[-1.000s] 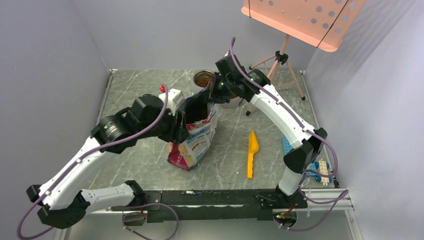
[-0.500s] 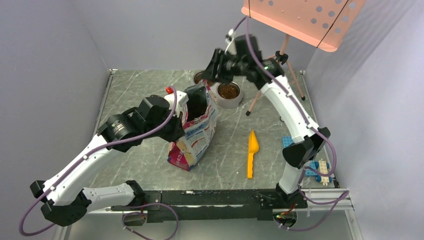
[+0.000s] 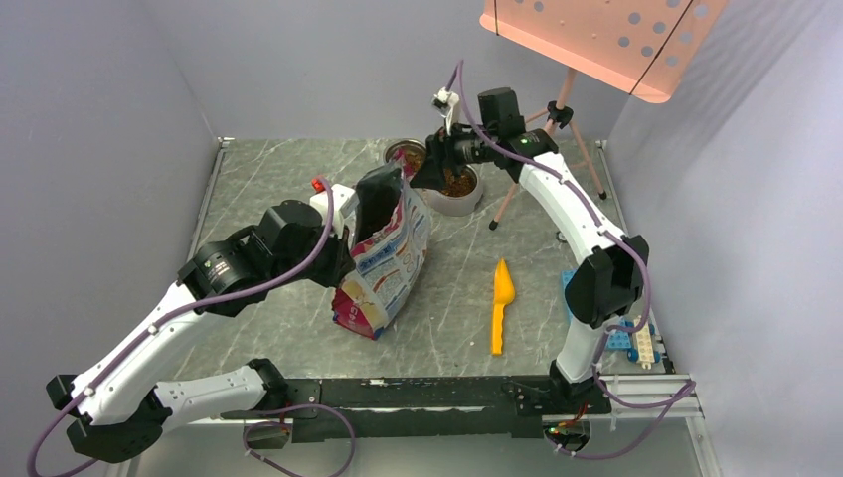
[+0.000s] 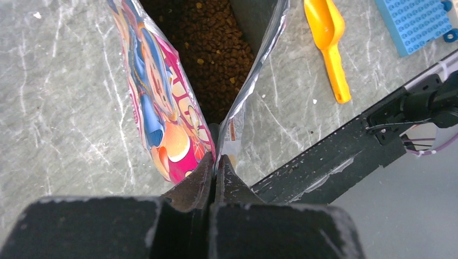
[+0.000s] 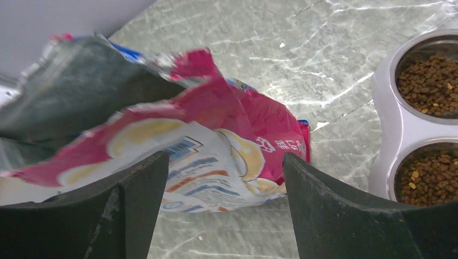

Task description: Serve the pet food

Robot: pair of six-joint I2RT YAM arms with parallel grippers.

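Observation:
The pet food (image 4: pixel 216 65) is dark-brown kibble lying loose inside the open pink-and-blue printed bag (image 4: pixel 156 108). In the top view the bag (image 3: pixel 388 268) stands mid-table, and my left gripper (image 3: pixel 346 248) meets its left side. The left wrist view shows that gripper (image 4: pixel 216 162) shut on the bag's seam edge. My right gripper (image 3: pixel 429 171) hangs open behind the bag and above the double bowl (image 3: pixel 459 204). From the right wrist, the gripper (image 5: pixel 224 162) holds nothing, with the bag (image 5: pixel 216 135) below it. Both bowl cups hold kibble (image 5: pixel 432 81).
A yellow scoop (image 3: pixel 502 303) lies on the table to the right of the bag. A blue brick plate (image 3: pixel 570 288) sits by the right arm. A tripod (image 3: pixel 557 119) with a peach perforated board (image 3: pixel 596 40) stands at the back right.
The left gripper has shut on the bag's edge. The right gripper has let go of the bag's rim, opened, and drawn back towards the bowls. The bag's mouth has shifted left.

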